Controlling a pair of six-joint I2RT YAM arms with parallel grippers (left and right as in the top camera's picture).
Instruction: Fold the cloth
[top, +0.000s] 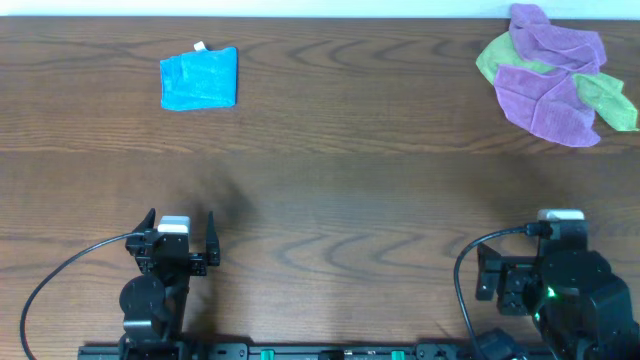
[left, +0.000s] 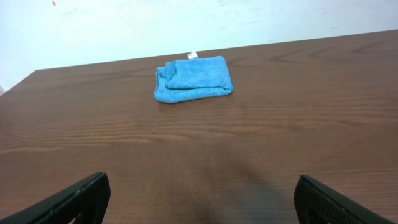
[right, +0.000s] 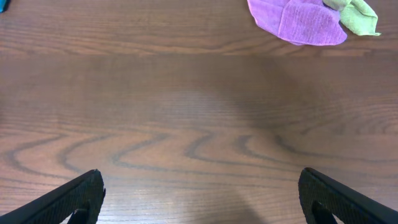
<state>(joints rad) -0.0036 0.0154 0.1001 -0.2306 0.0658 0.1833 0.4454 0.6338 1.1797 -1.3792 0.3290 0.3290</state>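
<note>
The sky-blue cloth (top: 199, 78) lies folded into a small rectangle at the far left of the table, its white tag at the far edge. It also shows in the left wrist view (left: 193, 78), and a corner of it shows in the right wrist view (right: 3, 5). My left gripper (top: 180, 238) is open and empty near the front edge, well short of the cloth; its fingers show in the left wrist view (left: 202, 199). My right gripper (top: 535, 262) is open and empty at the front right (right: 202, 196).
A heap of purple cloths (top: 545, 85) and lime-green cloths (top: 612, 100) lies at the far right corner, also in the right wrist view (right: 301, 18). The dark wooden table (top: 350, 180) runs between the arms and the cloths.
</note>
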